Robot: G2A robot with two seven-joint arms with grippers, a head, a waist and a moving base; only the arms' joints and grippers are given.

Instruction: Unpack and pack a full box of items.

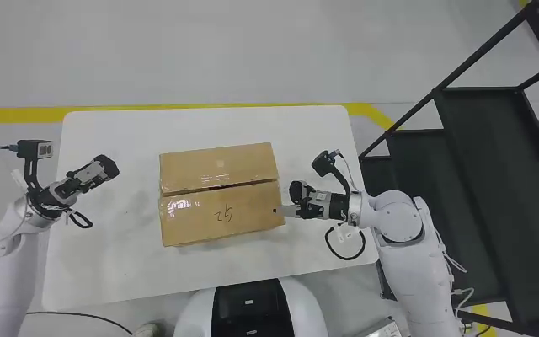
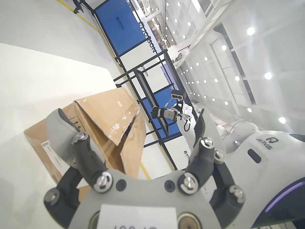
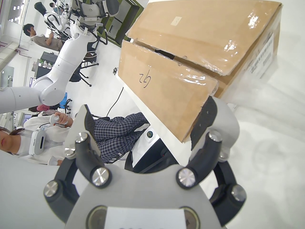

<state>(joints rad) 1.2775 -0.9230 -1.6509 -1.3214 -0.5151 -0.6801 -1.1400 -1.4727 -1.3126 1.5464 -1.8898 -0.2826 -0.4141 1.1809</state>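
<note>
**Right gripper at the flap corner, nothing gripped yet**

The right gripper (image 3: 147,115) stands with its jaws apart at the right end of the cardboard box (image 1: 219,194). One fingertip (image 3: 221,120) is touching or just beside the corner of the hand-marked flap (image 3: 162,89), and nothing is clamped. To open the box cleanly, I judge the finger should slide under that edge, pinch it, then lift away from the seam (image 3: 166,54), where the tape looks torn through. The left gripper (image 1: 103,171), also apart and empty, hangs well off the box's left end and could steady the box against sliding. The box sits mid-table (image 1: 109,261). A dark metal rack (image 1: 472,160) beyond the box's right end crowds the right arm.
</note>
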